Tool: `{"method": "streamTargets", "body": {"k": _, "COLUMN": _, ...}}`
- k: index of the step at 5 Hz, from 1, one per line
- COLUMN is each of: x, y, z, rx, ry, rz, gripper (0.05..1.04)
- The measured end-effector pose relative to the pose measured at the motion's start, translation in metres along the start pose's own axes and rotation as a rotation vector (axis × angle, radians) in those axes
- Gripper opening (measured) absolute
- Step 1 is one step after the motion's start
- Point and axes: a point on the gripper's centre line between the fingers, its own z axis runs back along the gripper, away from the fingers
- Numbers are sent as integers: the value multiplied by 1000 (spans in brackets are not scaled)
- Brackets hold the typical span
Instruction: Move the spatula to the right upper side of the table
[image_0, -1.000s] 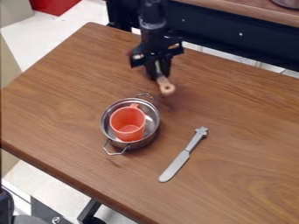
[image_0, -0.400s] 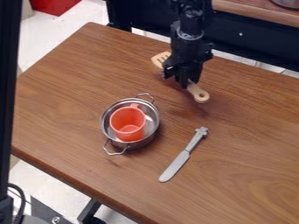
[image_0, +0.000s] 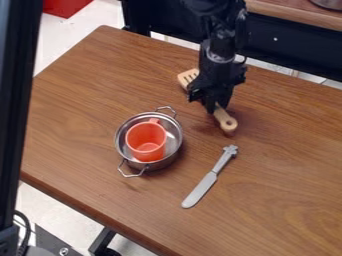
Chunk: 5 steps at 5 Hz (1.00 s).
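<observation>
Above the table's upper middle, up and to the right of the pot, hangs my gripper (image_0: 212, 106), shut on the wooden spatula (image_0: 225, 120). The spatula's handle end, with its round hole, sticks out below the gripper toward the lower right. Its slotted head shows at the gripper's upper left, and the middle is hidden behind the gripper. Brown wood makes up the table (image_0: 287, 165).
A metal pot (image_0: 176, 148) with two wire handles stands left of centre, holding an orange cup (image_0: 145, 140). A silver knife (image_0: 209, 178) lies to its right. A dark vertical post (image_0: 19, 100) crosses the left side.
The gripper has carried the spatula to the right, then a little down the view. The dark post has come in at the left. Pot, cup and knife have stayed put.
</observation>
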Motion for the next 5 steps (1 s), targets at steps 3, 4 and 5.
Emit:
{"method": "streamTargets", "body": {"k": 3, "x": -7, "y": 8, "z": -8, "rx": -49, "ry": 122, "rz": -11, "gripper": 555}}
{"method": "streamTargets", "body": {"k": 4, "x": -3, "y": 12, "z": 0, "rx": -43, "ry": 92, "rz": -63, "gripper": 848}}
{"method": "streamTargets", "body": {"k": 5, "x": -3, "y": 11, "z": 7, "rx": -60, "ry": 92, "rz": -83, "gripper": 1009}}
